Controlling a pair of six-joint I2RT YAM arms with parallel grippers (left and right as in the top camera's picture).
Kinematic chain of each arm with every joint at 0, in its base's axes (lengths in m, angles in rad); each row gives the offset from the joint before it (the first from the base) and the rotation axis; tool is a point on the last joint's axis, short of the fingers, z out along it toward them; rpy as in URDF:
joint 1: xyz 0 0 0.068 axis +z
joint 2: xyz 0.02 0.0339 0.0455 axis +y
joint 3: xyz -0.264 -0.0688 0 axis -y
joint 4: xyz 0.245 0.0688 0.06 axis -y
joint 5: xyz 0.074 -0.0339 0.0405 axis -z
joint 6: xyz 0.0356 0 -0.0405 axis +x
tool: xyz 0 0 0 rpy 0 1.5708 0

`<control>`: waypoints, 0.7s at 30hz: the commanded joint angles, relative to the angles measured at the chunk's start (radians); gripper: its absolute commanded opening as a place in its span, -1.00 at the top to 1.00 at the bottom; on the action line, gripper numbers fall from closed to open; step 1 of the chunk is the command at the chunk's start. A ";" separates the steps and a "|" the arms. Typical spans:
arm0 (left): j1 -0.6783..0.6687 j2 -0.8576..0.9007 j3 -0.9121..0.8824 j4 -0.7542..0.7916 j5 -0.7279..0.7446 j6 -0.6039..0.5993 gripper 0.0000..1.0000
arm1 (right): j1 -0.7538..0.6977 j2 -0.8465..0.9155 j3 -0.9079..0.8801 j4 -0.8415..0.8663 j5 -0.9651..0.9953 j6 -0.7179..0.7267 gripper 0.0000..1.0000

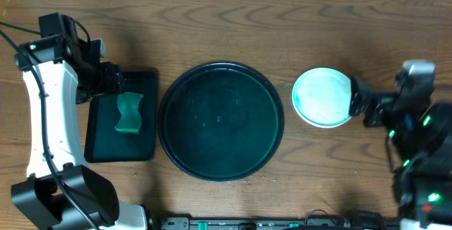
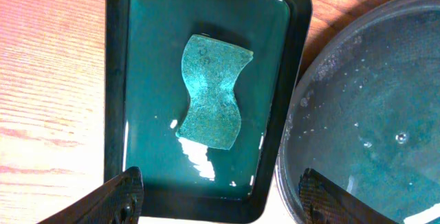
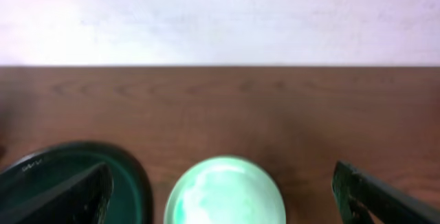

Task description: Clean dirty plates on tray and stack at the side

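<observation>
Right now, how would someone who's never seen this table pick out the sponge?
Start at the big round black tray in the middle of the table. Just to its left in the overhead view lies a smaller dark rectangular tray, and the sponge lies flat in it. It is the only teal, waisted piece with wavy sides there.

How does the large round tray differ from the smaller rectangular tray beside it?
The round tray is far wider than the rectangular tray. The round tray holds only water droplets; the rectangular tray holds a green sponge. The round tray sits mid-table; the rectangular tray lies beside it on the robot's left. Both are dark, glossy and rimmed.
</observation>
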 commanded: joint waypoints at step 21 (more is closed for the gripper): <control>0.003 0.006 0.008 -0.003 0.010 0.013 -0.46 | 0.011 -0.697 -0.799 0.365 -0.005 0.031 -0.99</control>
